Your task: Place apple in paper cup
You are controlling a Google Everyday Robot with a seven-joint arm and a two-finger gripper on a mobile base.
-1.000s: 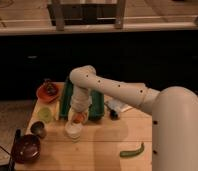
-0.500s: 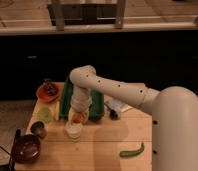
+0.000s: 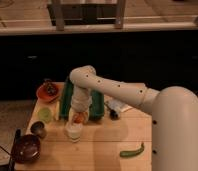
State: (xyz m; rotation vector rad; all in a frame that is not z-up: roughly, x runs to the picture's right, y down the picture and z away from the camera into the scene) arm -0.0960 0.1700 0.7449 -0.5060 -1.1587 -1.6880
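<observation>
A white paper cup (image 3: pixel 73 132) stands upright on the wooden table (image 3: pixel 102 145), left of the middle. My gripper (image 3: pixel 78 118) hangs straight over the cup, pointing down, at the end of the white arm (image 3: pixel 117 89). An orange-red round thing, the apple (image 3: pixel 79 119), shows between the fingers just above the cup's rim. The gripper is letting go of the apple.
A green tray (image 3: pixel 67 97) lies behind the cup. An orange plate (image 3: pixel 47 92) with dark fruit is at back left. A pale green cup (image 3: pixel 45 115), a small dark cup (image 3: pixel 38 129) and a dark bowl (image 3: pixel 26 148) stand at left. A green pepper (image 3: pixel 131 151) lies at front right.
The gripper with the apple has barely moved over the cup, but its fingers have opened wider; nothing else has shifted.
</observation>
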